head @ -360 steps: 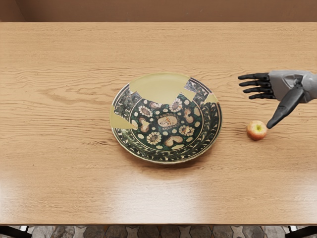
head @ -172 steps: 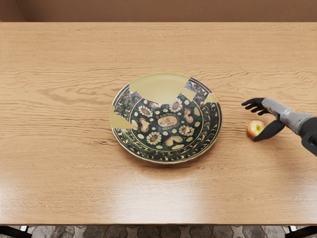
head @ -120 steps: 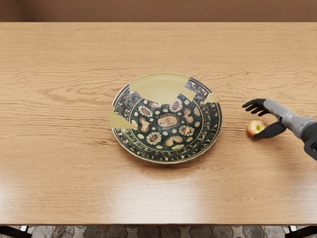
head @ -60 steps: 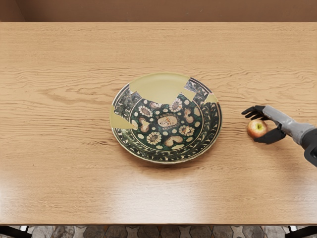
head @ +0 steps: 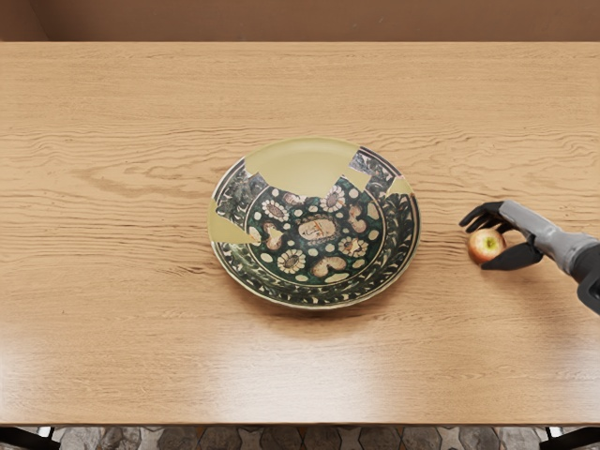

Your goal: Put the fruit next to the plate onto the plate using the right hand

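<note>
A small red-yellow apple [head: 486,246] rests on the wooden table just right of the large patterned plate [head: 409,234]. My right hand [head: 479,244] comes in from the right edge and wraps the apple. Its dark fingers [head: 482,217] curl over the far side and the thumb [head: 511,262] presses the near right side. The apple still touches the tabletop. The plate holds nothing; part of its pattern is covered by plain yellow patches. The left arm is out of view.
The wooden table [head: 141,309] stretches wide around the plate. Its front edge runs along the bottom of the picture, and a brown wall stands behind the far edge.
The right hand came down from above the apple to table level and its fingers and thumb closed around the fruit. The apple has barely shifted.
</note>
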Robot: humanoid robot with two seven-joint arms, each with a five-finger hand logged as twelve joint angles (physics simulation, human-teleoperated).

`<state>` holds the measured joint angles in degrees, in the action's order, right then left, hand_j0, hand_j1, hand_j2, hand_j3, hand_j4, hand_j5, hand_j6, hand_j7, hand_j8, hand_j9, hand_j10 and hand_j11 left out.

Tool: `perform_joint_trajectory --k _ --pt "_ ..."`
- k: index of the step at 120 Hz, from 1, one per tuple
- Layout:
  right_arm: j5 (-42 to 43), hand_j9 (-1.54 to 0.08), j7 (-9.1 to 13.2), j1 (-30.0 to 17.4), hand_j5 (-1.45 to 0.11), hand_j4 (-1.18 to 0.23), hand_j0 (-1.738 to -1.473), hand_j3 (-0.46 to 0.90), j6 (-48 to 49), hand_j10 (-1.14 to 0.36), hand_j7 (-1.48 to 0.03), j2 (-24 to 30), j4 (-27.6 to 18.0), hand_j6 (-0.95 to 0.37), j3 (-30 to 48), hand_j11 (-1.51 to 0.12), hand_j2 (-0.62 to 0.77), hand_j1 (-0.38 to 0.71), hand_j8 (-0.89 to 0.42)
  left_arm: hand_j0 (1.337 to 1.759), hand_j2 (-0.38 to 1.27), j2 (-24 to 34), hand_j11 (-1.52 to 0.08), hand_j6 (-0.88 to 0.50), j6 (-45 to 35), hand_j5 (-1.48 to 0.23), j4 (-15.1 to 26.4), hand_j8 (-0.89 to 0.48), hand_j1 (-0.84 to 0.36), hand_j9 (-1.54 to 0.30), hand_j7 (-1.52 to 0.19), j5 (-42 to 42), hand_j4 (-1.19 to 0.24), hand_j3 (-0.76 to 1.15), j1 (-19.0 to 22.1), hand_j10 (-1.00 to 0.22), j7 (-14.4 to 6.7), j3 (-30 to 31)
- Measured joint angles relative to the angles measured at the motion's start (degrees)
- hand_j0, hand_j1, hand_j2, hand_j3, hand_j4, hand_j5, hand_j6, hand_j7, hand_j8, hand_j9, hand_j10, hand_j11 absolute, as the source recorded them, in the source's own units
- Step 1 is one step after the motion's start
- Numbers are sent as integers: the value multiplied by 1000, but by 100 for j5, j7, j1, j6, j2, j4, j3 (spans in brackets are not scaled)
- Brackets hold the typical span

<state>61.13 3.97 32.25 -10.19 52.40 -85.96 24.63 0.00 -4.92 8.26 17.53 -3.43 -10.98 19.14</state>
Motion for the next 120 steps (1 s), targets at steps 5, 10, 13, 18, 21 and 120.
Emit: perform_joint_trajectory --k 5,10,13,18,21,120 --pt "-8 -672 0 5 -673 -516 -1658 0 0 -486 -669 -1 0 -520 5 -673 82 210 -417 1658 49 0 -316 -244 0 -316 0 -244 58 -316 -316 1 -243 0 0 -243 0 0" --pt "-15 -688 0 11 -689 -530 -1658 0 0 -491 -686 -1 0 -533 8 -689 114 213 -423 1658 49 0 -316 -244 0 -316 0 -244 58 -316 -316 0 -243 0 0 -243 0 0" --pt "-19 -697 0 14 -698 -536 -1658 0 2 -492 -695 -1 0 -539 9 -698 126 215 -425 1658 49 0 -316 -244 0 -316 0 -244 58 -316 -316 0 -243 0 0 -243 0 0" --pt "-27 -709 0 20 -711 -546 -1658 0 4 -495 -707 -1 0 -549 10 -710 146 220 -429 1658 49 0 -316 -244 0 -316 0 -244 58 -316 -316 -1 -243 0 0 -243 0 0" --pt "-32 -715 2 25 -718 -551 -1657 0 7 -495 -714 -1 -1 -554 13 -716 157 219 -429 1658 49 0 -316 -244 0 -316 0 -244 58 -316 -316 -1 -243 0 0 -243 0 0" --pt "-646 -798 40 783 -800 -604 -1656 0 1057 -522 -790 120 -128 -610 466 -792 234 198 -458 1658 49 0 -316 -244 0 -316 0 -244 58 -316 -316 0 -243 0 0 -243 0 1"
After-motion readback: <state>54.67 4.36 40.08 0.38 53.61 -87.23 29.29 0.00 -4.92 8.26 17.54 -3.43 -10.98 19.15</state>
